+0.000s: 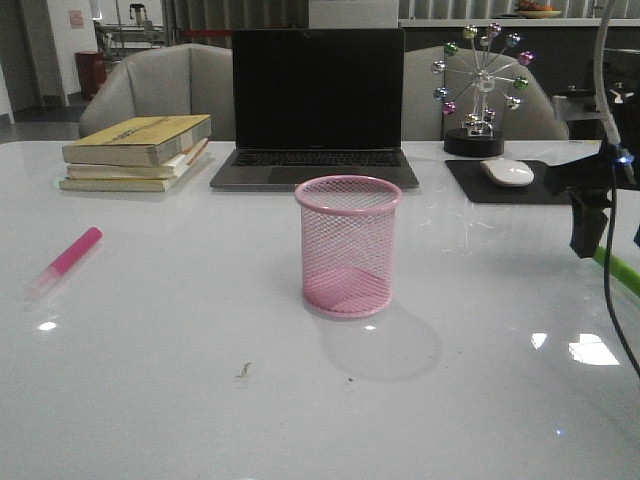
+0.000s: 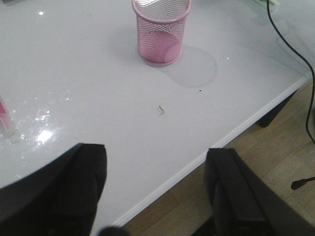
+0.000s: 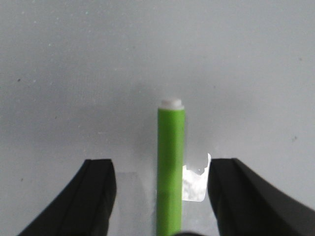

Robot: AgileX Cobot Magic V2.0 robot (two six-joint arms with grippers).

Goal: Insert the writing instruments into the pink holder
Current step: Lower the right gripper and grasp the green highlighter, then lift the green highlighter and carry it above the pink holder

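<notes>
It looked like an office: a glossy white counter (image 1: pixel 150 380) carried an open laptop (image 1: pixel 316 105), stacked books (image 1: pixel 138 152), a mouse (image 1: pixel 508 172) on its pad and a Ferris-wheel ornament (image 1: pixel 480 90), with grey armchairs (image 1: pixel 160 85) behind.

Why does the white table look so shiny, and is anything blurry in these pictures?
Front view: ceiling lights glare off the glossy table; the pink holder casts a soft round shadow. Left wrist view: glare patches near the pink marker. Right wrist view: the green marker looks soft, with a bright reflection beside it.

The bench (image 1: pixel 150 380) was viewed frontally; the pink holder (image 1: pixel 347 245) was shared with the left wrist view; the right wrist view was held close above it.
</notes>
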